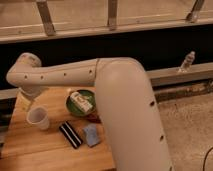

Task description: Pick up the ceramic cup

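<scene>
Dark wall behind, metal railing posts up top, and a pale ledge at the right with a small clear bottle (186,62) standing on it. Biggest thing first: the white robot arm (120,100) fills the middle and reaches left over the wooden table (30,150). On the table, the green plate (73,109) carries a white carton, and in front of it lie a black block (71,134) and a blue pad (91,135). There's the ceramic cup (39,118), upright near the table's left edge, apart from the plate. The gripper (31,103) hovers just above its rim, jaws spread open, holding nothing. The approach looks nearly done. Lowering, closing on the cup and lifting are all left.
</scene>
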`<state>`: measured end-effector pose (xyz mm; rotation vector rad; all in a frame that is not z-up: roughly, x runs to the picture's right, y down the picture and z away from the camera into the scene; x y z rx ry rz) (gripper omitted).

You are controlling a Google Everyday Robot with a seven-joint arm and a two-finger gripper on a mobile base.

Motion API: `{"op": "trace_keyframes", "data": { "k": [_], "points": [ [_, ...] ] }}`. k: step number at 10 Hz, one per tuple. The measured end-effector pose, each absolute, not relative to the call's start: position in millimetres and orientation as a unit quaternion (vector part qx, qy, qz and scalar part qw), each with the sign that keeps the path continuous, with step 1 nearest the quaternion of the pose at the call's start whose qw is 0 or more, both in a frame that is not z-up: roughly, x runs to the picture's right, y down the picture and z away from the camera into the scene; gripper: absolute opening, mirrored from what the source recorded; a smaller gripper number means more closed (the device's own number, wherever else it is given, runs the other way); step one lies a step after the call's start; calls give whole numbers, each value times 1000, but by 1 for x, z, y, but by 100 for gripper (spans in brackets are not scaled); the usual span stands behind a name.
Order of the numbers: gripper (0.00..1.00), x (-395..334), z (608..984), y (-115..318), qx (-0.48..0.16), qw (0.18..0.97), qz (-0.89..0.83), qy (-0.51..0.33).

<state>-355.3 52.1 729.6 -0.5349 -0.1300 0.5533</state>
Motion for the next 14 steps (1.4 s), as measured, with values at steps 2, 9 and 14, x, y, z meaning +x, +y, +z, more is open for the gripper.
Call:
{"op": "trace_keyframes", "data": {
  "k": [2,9,14],
  "points": [
    [80,-355,741,61,-264,927,264,-42],
    [64,-347,812,104,-323,908,265,-11],
    [12,-350,806,106,-327,911,250,-27]
  ]
}}
